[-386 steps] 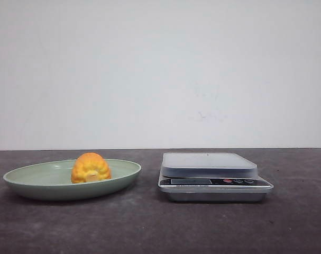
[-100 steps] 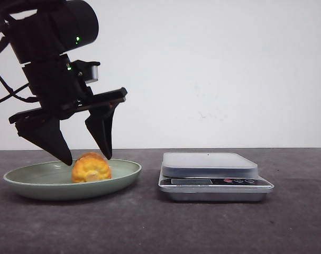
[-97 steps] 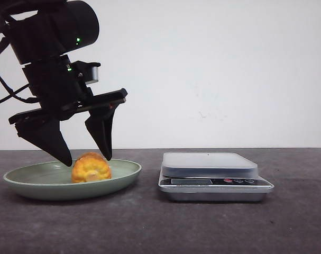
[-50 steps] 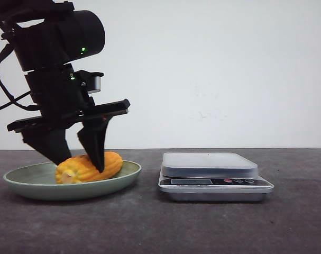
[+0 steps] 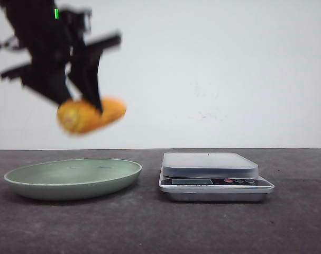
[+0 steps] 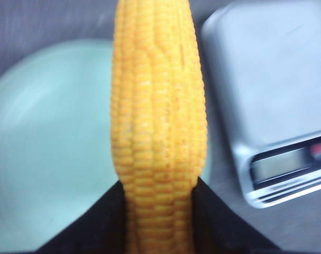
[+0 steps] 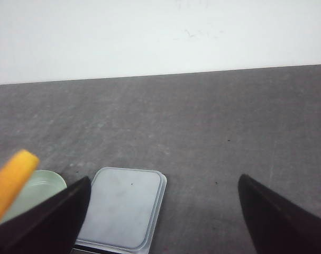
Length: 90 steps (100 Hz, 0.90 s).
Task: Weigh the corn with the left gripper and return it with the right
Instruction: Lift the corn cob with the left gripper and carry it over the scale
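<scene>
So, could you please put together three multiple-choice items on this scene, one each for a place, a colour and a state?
1. Where is the ridged orange-yellow toy corn cob?
A. lying in the dish
B. held in the air above the dish
C. resting on the scale

2. What colour is the shallow round dish?
A. pale green
B. red
C. black

3. What is on the flat platform of the silver digital kitchen scale?
A. the corn
B. a cup
C. nothing

Answers:
1. B, as the front view shows the left gripper with its jaws clamped on the cob, well above the dish.
2. A, as the front view shows the dish pale green.
3. C, as the front and right wrist views show the platform bare. The right gripper stands open off to the side.
</scene>
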{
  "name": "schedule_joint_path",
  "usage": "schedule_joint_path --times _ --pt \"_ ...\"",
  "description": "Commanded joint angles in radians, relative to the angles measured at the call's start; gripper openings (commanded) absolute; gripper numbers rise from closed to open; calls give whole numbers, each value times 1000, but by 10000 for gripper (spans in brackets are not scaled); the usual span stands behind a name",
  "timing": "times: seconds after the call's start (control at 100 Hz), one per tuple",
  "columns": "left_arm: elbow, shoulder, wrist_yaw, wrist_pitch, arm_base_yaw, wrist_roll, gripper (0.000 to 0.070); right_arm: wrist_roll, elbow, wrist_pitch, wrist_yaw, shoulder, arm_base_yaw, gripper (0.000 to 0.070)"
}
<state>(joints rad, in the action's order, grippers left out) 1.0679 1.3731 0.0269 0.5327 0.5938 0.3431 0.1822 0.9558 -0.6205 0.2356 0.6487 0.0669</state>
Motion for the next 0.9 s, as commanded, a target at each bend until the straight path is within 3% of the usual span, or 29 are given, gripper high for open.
schedule_joint_path --times 0.0,0.46,0.89 --pt "63 13 0 -12 18 -10 6 -11 19 7 1 3 3 563" --pt "532 369 1 29 175 7 6 -10 19 6 1 3 3 563" --pt "579 586 8 31 209 47 6 -11 19 6 1 3 3 563"
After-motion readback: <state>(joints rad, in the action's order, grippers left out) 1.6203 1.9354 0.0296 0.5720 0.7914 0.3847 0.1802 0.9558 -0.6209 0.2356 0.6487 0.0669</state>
